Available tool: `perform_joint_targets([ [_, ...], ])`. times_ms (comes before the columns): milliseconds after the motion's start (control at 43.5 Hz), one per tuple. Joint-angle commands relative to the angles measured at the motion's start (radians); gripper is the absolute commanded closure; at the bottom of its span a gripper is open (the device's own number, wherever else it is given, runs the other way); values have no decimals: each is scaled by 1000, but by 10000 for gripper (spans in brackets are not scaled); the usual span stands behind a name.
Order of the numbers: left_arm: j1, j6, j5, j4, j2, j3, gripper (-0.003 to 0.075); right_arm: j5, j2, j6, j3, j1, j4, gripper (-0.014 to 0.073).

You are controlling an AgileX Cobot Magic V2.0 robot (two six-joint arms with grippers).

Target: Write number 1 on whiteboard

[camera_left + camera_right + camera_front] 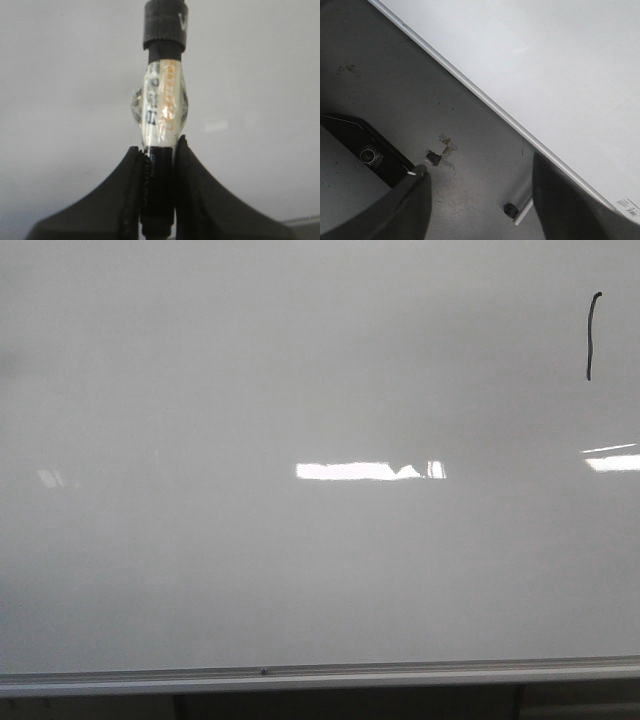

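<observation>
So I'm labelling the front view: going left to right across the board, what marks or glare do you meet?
Faint reflection → long bright reflection → number 1, all on the whiteboard.

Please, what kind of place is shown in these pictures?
Probably a classroom, office or lab room, not a home. A large glossy whiteboard with a metal bottom rail fills the front view, bright ceiling-light reflections show on it, and a bare grey floor lies below.
</observation>
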Motion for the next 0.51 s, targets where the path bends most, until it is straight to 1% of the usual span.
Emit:
perform_joint_targets([
  [0,56,-18,-247,-58,7,28,711,-57,-10,-2,-24,-6,-17,127],
  [46,66,-18,-313,-62,26,46,711,-63,-10,-2,-24,-6,-17,127],
  [161,73,-18,-424,-69,90,65,711,-76,-10,-2,-24,-6,-16,127],
  [344,73,-18,-585,-73,202,65,711,-77,-10,-2,-24,-6,-16,127],
  [482,73,-18,-675,-76,280,65,711,-77,-10,-2,-24,-6,-16,127],
])
